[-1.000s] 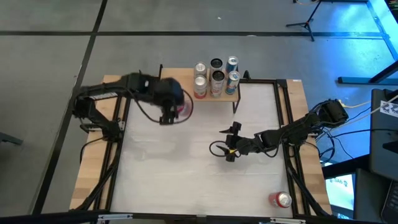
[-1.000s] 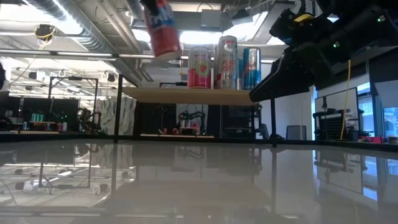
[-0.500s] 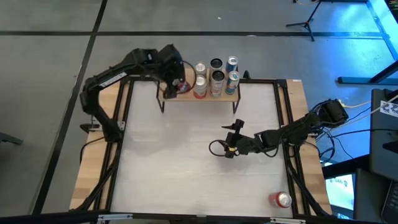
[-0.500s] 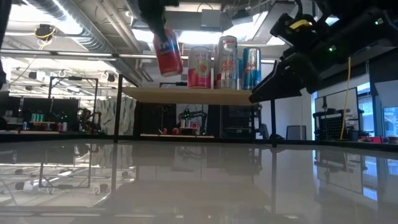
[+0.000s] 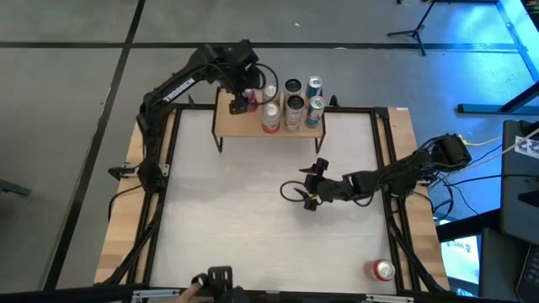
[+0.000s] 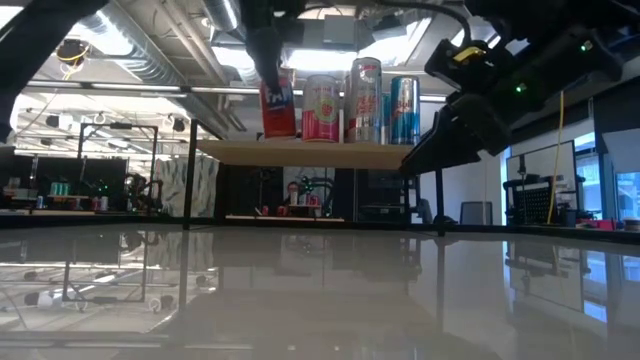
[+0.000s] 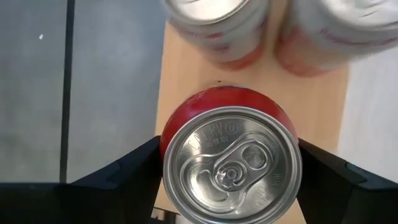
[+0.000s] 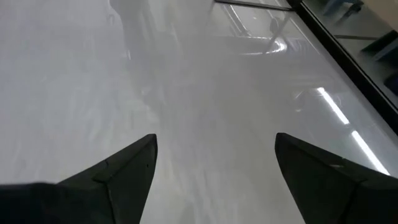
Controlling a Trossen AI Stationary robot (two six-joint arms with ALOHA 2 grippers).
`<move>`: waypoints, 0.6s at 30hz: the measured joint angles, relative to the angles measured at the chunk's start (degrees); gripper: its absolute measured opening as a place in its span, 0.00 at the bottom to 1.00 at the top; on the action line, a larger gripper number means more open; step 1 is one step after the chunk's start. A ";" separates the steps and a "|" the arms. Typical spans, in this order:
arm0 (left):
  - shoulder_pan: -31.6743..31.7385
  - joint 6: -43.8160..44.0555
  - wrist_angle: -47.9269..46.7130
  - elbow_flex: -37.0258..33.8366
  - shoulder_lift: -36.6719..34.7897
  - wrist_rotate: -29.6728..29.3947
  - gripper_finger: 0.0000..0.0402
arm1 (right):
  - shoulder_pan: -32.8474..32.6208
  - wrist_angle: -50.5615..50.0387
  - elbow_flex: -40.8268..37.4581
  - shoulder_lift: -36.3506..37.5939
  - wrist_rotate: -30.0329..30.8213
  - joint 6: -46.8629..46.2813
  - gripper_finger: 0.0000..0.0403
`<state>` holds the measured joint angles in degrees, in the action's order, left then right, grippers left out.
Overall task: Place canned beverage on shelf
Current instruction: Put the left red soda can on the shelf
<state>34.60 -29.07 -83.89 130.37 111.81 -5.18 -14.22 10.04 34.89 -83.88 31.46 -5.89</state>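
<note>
A red can point(image 7: 231, 163), cylindrical with a brushed silver lid and pull tab, is clasped between the dark angular fingers point(image 7: 127, 174) of the left gripper point(image 5: 239, 103) and is held upright over the shelf point(image 5: 244, 124), at its rear left part; from the low view its base appears to be at the board's surface, though contact cannot be confirmed. The shelf is seen as a flat, light-wood rectangle on thin black metal legs, set at the far edge of the glossy white table point(image 5: 236, 219). Six more cans point(image 5: 292, 104), slim and metallic in pink, silver and blue, are grouped upright on the shelf just beside the red can. The right gripper point(image 5: 310, 192) is held above the table's middle, its wedge-shaped fingers point(image 8: 118, 168) spread apart and empty. Another red can point(image 5: 379, 269) is standing upright near the table's front right corner.
</note>
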 joint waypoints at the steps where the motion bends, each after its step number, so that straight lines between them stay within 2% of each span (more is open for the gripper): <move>1: 0.52 -0.90 0.03 0.00 0.28 0.18 0.71 | 0.00 0.00 0.00 0.00 -0.04 -0.06 0.80; 5: 2.42 -3.65 -0.67 0.00 1.07 1.26 0.71 | 0.00 0.02 0.00 0.00 -0.06 -0.33 0.80; 11: 3.55 -6.78 -0.35 0.04 1.11 7.33 0.71 | 0.00 0.02 0.00 0.00 -0.70 -1.73 0.80; 18: 3.90 -7.55 0.31 -1.09 1.07 7.94 0.71 | 0.00 0.04 0.00 0.02 -1.27 -2.44 0.80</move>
<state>38.50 -36.62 -83.58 129.27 112.88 2.76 -14.22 10.09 34.89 -83.86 30.20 -8.33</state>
